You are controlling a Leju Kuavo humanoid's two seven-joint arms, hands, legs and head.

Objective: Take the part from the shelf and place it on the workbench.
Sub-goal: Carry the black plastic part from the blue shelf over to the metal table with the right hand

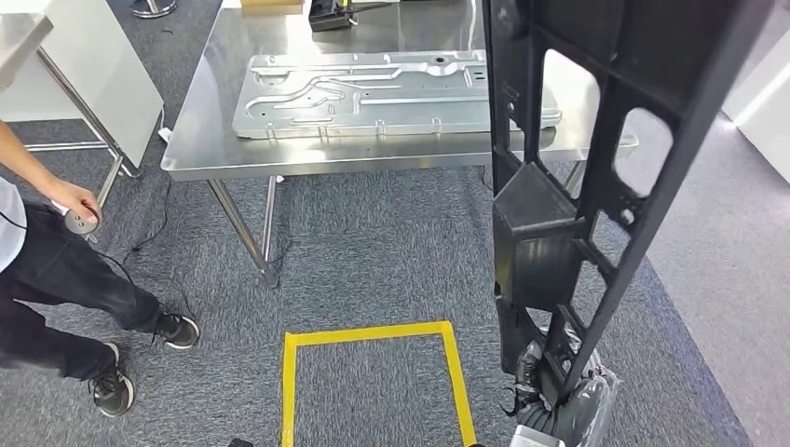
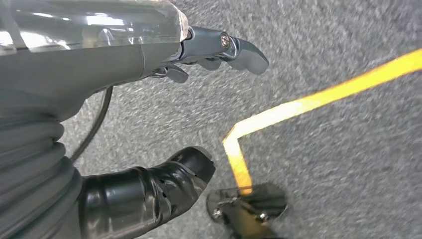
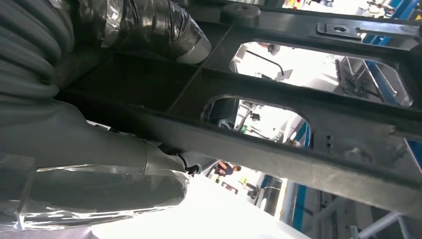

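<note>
A long black frame-like part [image 1: 568, 205] with cut-out windows stands upright at the right of the head view, reaching from my right hand past the top edge. My right hand [image 1: 559, 391] grips its lower end; the right wrist view has the thumb [image 3: 149, 25] pressed on the black part [image 3: 308, 129]. The steel workbench [image 1: 214, 140] lies ahead, apart from the part. My left hand [image 2: 164, 124] hangs over the carpet, fingers apart, holding nothing.
A large silver stamped metal panel [image 1: 373, 93] lies on the workbench. A yellow tape square [image 1: 373, 372] marks the grey carpet just ahead. A person [image 1: 56, 270] in dark trousers stands at the left. A white board on a stand [image 1: 93, 74] is at the far left.
</note>
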